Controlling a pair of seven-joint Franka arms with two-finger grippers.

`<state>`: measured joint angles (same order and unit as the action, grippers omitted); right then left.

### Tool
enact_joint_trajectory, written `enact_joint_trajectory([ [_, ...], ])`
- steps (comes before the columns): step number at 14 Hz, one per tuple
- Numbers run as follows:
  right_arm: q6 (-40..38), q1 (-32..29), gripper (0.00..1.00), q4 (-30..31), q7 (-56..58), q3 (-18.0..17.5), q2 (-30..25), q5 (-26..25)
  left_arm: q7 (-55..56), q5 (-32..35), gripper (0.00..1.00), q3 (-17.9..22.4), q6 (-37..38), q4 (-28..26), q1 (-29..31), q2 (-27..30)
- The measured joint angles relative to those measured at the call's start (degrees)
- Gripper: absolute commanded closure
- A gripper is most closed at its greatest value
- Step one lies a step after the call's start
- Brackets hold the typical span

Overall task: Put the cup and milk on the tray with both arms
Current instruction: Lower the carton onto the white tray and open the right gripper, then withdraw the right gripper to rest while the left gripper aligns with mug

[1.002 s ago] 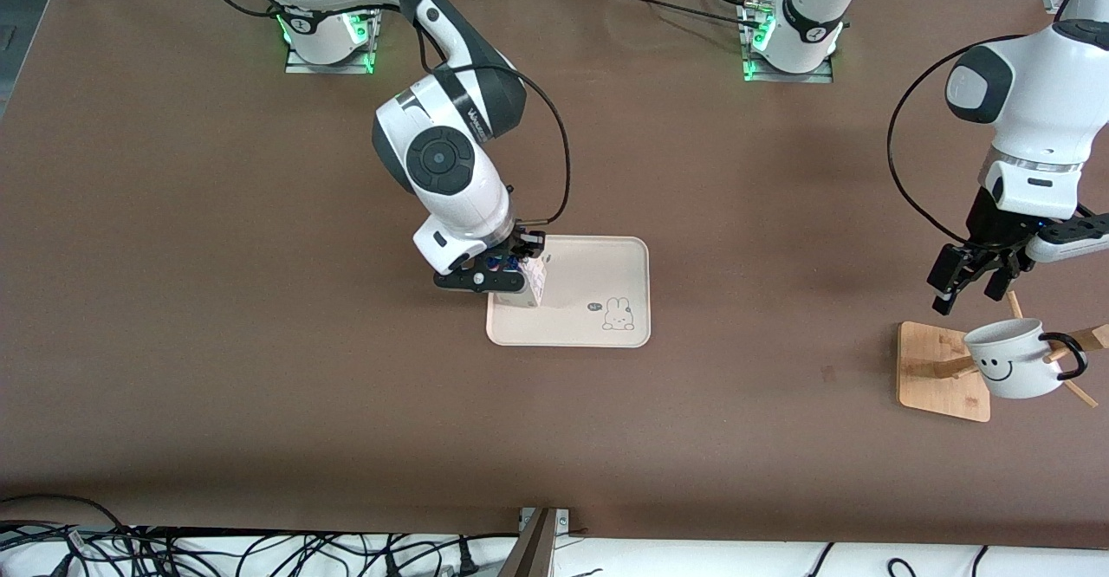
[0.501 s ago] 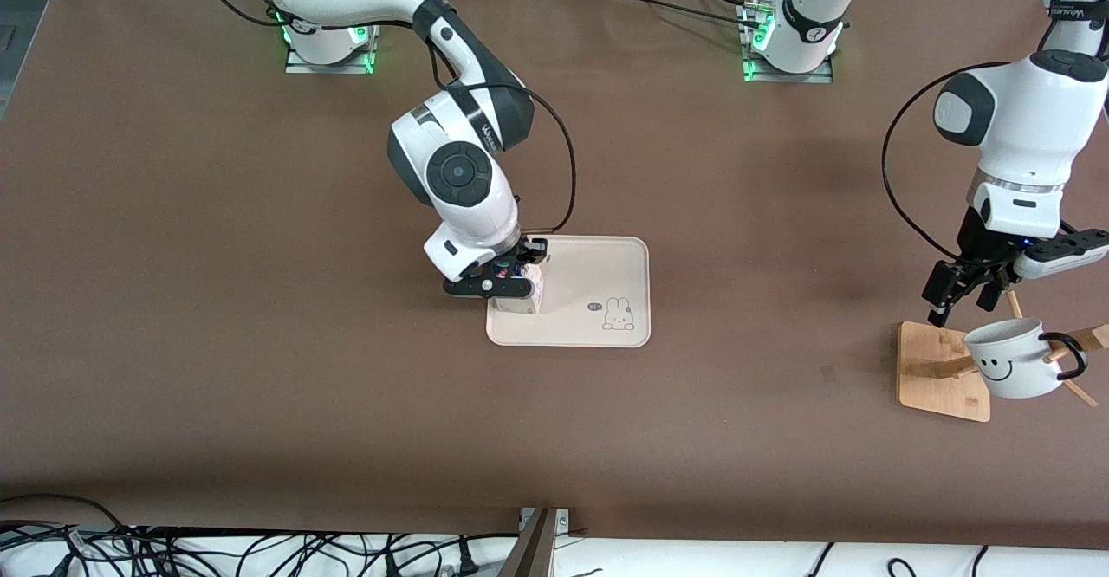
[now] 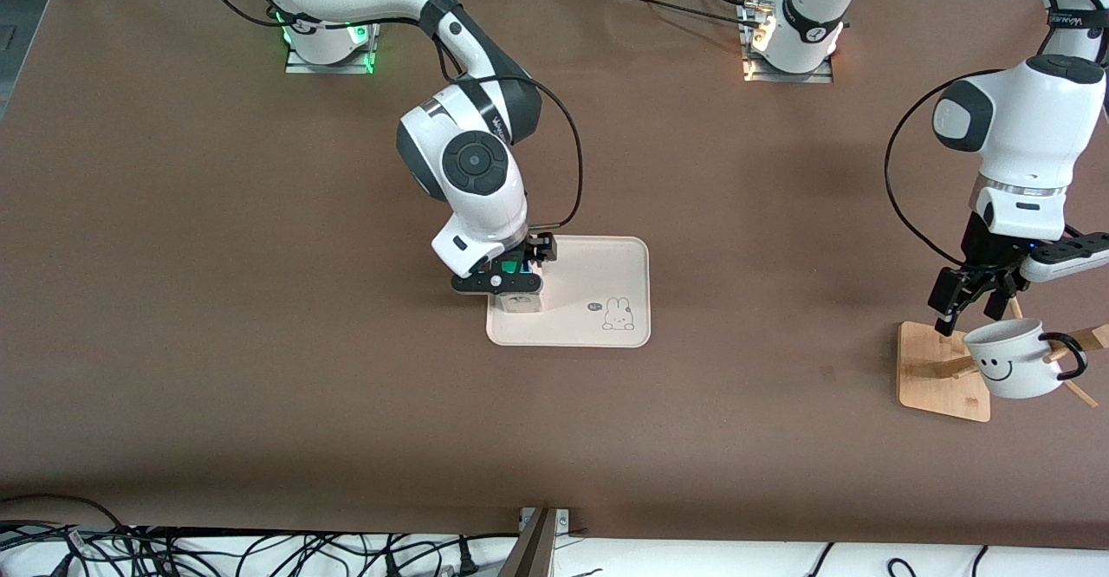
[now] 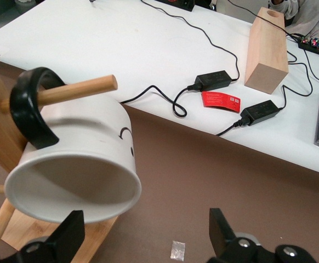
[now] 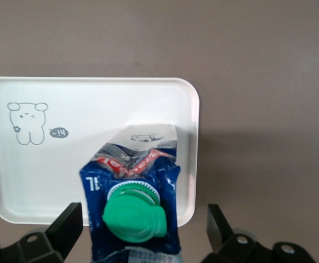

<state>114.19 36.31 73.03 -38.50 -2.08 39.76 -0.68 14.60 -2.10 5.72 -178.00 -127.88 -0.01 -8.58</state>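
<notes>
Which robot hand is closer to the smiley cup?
Left. The left gripper hangs open just above the cup on its wooden rack; the right gripper is over the tray.

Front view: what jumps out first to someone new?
The right hand over the tray, its open fingers either side of the milk standing at the tray's end toward the right arm. Then the cup hanging on a wooden rack at the left arm's end of the table, the left hand open just above its rim.
</notes>
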Motion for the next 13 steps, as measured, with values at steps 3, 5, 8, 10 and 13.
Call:
enact_joint_trajectory([
  [3,0.0,0.0,0.00,-1.4,0.0,0.2,-2.8,0.0,0.0,0.0,0.00,0.4,0.0,0.1,0.0,-0.6],
  [5,-1.5,0.0,0.00,-1.6,0.1,0.4,-6.7,0.0,0.0,0.0,0.00,0.4,0.0,0.6,0.0,-1.4],
  [8,-8.9,-0.5,0.00,-1.7,2.9,2.5,-12.7,0.0,0.0,0.0,0.00,0.3,-0.3,2.4,-0.7,-3.4],
  [10,-14.9,-2.3,0.00,-1.7,8.5,4.5,-16.1,0.0,0.1,0.0,0.00,0.3,-0.4,3.4,-1.2,-4.1],
  [13,-23.2,-5.4,0.00,-1.3,18.3,10.1,-19.6,2.3,0.1,0.0,0.00,0.3,-0.4,3.8,-1.3,-4.3],
])
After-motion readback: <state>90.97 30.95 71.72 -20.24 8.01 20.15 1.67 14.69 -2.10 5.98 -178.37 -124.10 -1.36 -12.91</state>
